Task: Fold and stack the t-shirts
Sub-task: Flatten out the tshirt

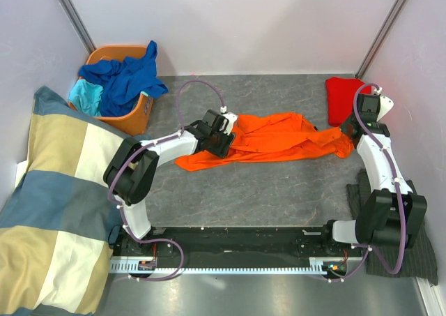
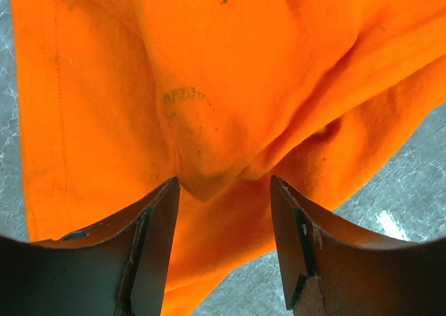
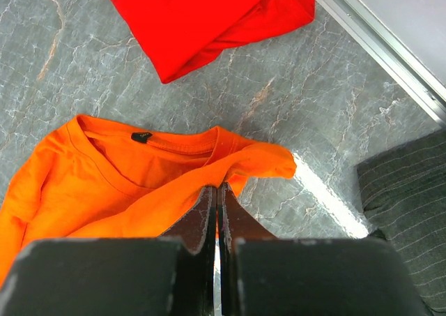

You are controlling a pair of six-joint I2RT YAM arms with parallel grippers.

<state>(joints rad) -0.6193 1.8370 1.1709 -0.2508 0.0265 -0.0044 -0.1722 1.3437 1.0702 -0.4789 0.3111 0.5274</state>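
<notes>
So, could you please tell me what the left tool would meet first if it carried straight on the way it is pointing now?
Most likely the orange t-shirt: a raised fold of it sits just ahead of the open left tool, though the exact gap is unclear.

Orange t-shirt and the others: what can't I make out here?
Left wrist view: orange t-shirt runs off the top edge.
Top view: left arm covers its left part; right arm overlaps the red t-shirt; blue shirts in the basket tangled, number unclear.
Right wrist view: top edge cuts the red t-shirt; shut right tool hides how much cloth it pinches.
</notes>
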